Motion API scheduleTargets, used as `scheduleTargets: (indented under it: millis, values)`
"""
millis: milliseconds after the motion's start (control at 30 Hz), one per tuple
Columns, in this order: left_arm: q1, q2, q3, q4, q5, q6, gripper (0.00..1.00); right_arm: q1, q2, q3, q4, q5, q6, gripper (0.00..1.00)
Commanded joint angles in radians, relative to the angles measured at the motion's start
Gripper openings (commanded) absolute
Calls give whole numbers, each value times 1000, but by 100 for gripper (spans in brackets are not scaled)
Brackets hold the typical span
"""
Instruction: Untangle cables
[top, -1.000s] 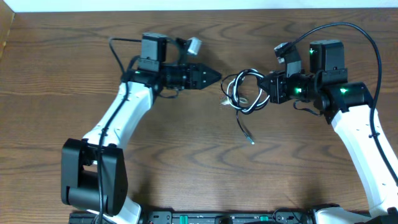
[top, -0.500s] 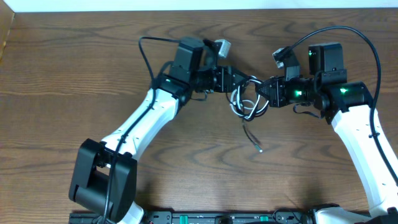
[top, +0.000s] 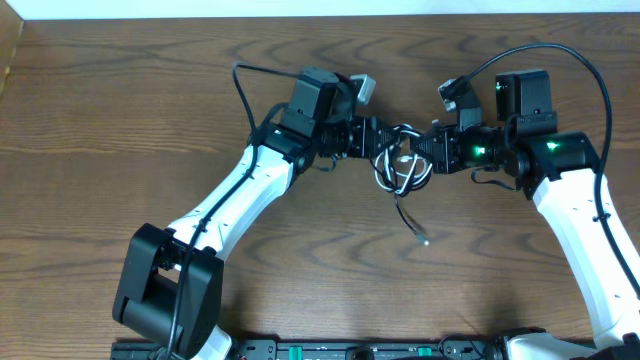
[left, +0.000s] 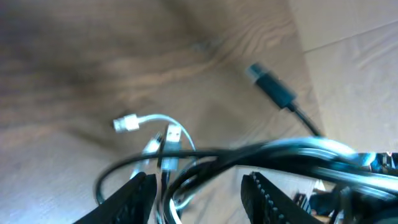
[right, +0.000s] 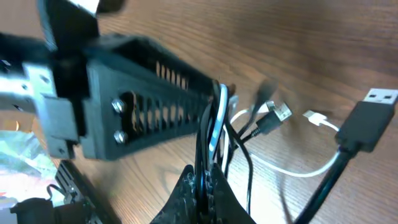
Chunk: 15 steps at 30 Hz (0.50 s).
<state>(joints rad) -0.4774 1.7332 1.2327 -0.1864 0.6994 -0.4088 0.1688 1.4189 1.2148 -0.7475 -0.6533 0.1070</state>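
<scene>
The black and white cables form a tangled loop bundle (top: 401, 163) between my two grippers near the table's middle back. A black tail runs down to a small plug (top: 425, 239). My right gripper (top: 428, 147) is shut on the bundle's strands (right: 208, 155), pinched between its fingertips (right: 208, 190). My left gripper (top: 384, 139) stands open, its two fingers (left: 140, 198) on either side of the black and white strands (left: 261, 152). A white plug (left: 124, 123) and a black USB plug (left: 273, 88) hang from the bundle. The right wrist view shows the black USB plug (right: 372, 118) and the white cable (right: 298, 169).
The wooden table (top: 120, 120) spreads out on all sides. A light strip (top: 300, 8) runs along the far edge. Thick black arm wires (top: 245, 75) (top: 560, 50) arc above the left arm and the right arm. The left gripper's body (right: 143, 106) fills the right wrist view's left half.
My left arm has edged right into the bundle, its open jaws now around the strands. The bundle and black tail shifted slightly right and down. The right gripper stayed shut.
</scene>
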Motion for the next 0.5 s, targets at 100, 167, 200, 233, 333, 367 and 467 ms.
scheduleTargets:
  millis: [100, 167, 200, 233, 333, 367, 467]
  values:
    - [-7, -14, 2, -106, -11, 31, 49, 17, -13, 22, 51, -38, 82, 1]
    - [-6, -14, 2, -130, -5, 43, 49, 16, -13, 22, 61, -39, 85, 1]
    - [-6, -14, 2, -132, 10, 65, 49, 15, -13, 22, 63, -38, 87, 1]
    - [-5, -14, 2, -130, 38, 92, 49, 14, -13, 22, 61, -38, 87, 1]
    - [9, -15, 2, -105, 196, 179, 48, 14, -11, 22, 50, -33, 84, 1]
    - [19, -15, 2, -105, 262, 212, 49, 13, -10, 22, 45, -32, 72, 1]
    - [54, -15, 2, -122, 404, 303, 49, 12, -8, 22, 21, -21, 59, 1]
